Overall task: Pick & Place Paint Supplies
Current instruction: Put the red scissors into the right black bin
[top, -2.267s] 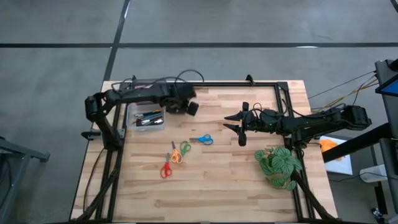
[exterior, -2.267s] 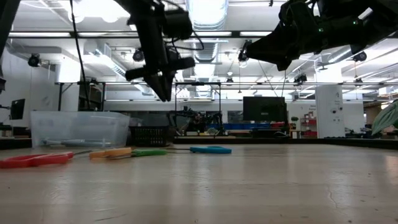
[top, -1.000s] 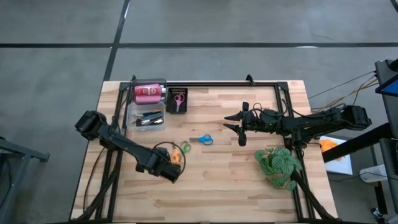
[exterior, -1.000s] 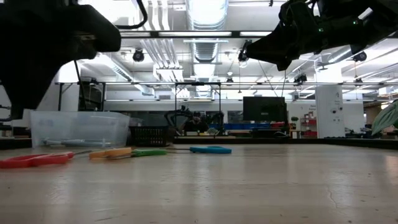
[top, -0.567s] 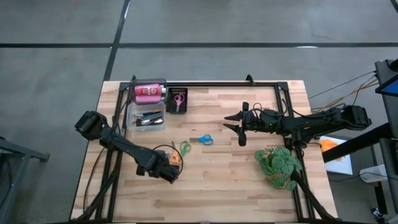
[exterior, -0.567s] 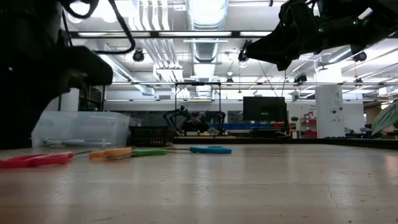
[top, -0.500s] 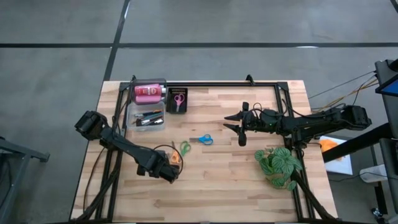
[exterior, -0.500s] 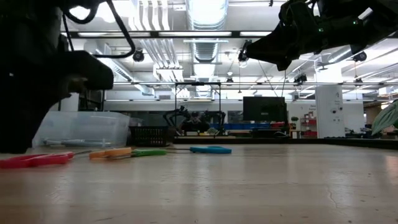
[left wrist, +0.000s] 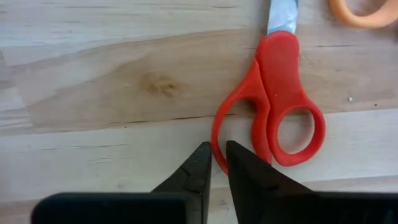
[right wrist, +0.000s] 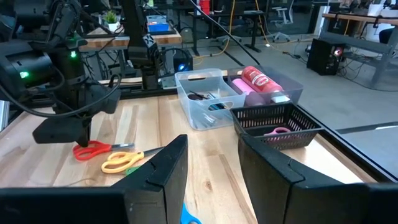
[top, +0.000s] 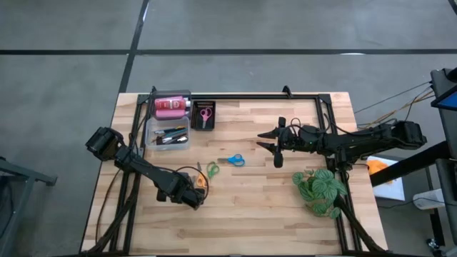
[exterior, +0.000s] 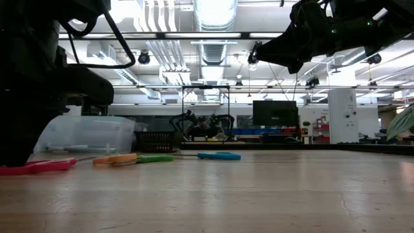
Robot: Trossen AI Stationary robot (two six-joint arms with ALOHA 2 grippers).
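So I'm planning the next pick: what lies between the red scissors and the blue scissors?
In the high view, the orange scissors and green scissors lie between the red scissors and the blue scissors.

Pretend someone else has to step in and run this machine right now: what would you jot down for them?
Left gripper: down at the red scissors, fingers nearly shut around one handle loop.
Right gripper: open, empty, waiting above mid-table.
Done: pink scissors in the black basket; pink bottle in the grey bin; brushes in the clear tub.
Left: red, orange, green and blue scissors on the table.
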